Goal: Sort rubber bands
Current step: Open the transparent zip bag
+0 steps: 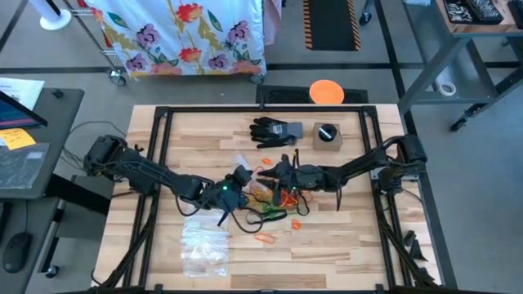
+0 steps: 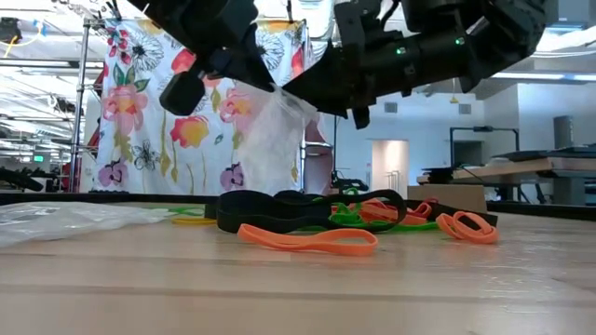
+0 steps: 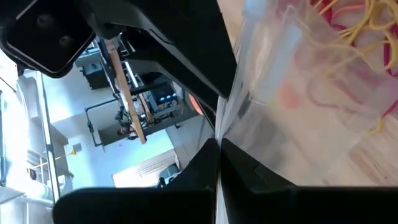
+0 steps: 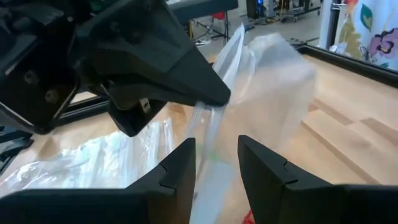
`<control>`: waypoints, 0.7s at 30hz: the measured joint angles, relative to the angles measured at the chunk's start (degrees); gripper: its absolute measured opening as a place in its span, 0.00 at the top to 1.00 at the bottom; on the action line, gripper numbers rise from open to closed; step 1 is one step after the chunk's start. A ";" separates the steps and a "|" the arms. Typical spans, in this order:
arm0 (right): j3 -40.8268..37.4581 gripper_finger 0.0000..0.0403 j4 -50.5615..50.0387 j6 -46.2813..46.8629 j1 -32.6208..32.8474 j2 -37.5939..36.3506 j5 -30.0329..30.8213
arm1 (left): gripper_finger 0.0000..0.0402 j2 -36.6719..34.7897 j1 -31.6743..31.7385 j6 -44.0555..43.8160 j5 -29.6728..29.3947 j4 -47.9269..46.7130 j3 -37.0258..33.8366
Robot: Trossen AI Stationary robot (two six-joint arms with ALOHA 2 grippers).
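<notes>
The rubber bands [image 1: 278, 200] lie in a loose pile at mid-table, in orange [image 2: 307, 240], black [image 2: 279, 209] and green [image 2: 372, 220]. My left gripper [image 1: 242, 178] is shut on a clear plastic bag [image 2: 275, 140], held up above the table just left of the pile. My right gripper [image 4: 216, 158] faces it from the table's right, open, with one finger on each side of the bag's edge [image 4: 211, 134]. Red and yellow bands show through the bag [image 3: 298, 81] in the left wrist view. My left gripper pinches the bag's edge [image 4: 208, 107] between its two shut fingertips [image 3: 219, 146]. The fingers come nearly level from the table's left. The bag is lifted clear of the table and hangs slack below and beyond the fingers. My right gripper's fingers [image 4: 180, 168] flank the same edge; whether they touch it I cannot tell.
Several more clear bags [image 1: 204, 245] lie near the front left of the table. A black glove [image 1: 274, 131] and a small cardboard box [image 1: 327, 135] sit at the far side. Loose orange bands [image 1: 265, 238] lie in front of the pile.
</notes>
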 joint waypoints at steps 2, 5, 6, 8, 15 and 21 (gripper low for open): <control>0.00 0.74 -0.36 0.00 0.00 0.06 0.00 | 1.00 0.00 0.00 -0.02 0.02 0.07 0.00; 0.00 0.81 -0.80 0.00 -0.01 0.08 -0.08 | 1.00 0.00 0.00 -0.02 0.48 0.04 0.00; 0.00 0.84 -0.97 0.00 0.00 0.08 -0.17 | 1.00 0.00 0.00 -0.04 0.94 0.06 0.00; 0.00 0.90 -1.20 -0.07 0.02 0.08 -0.44 | 1.00 0.00 0.02 -0.45 2.23 0.22 0.00; -0.02 0.99 -1.25 -1.72 0.02 0.10 -0.93 | 1.00 0.00 0.04 -5.00 4.18 0.41 0.00; -0.04 1.00 -2.53 -2.00 -0.07 0.10 2.16 | 0.87 0.00 -0.76 -12.64 1.64 0.14 0.00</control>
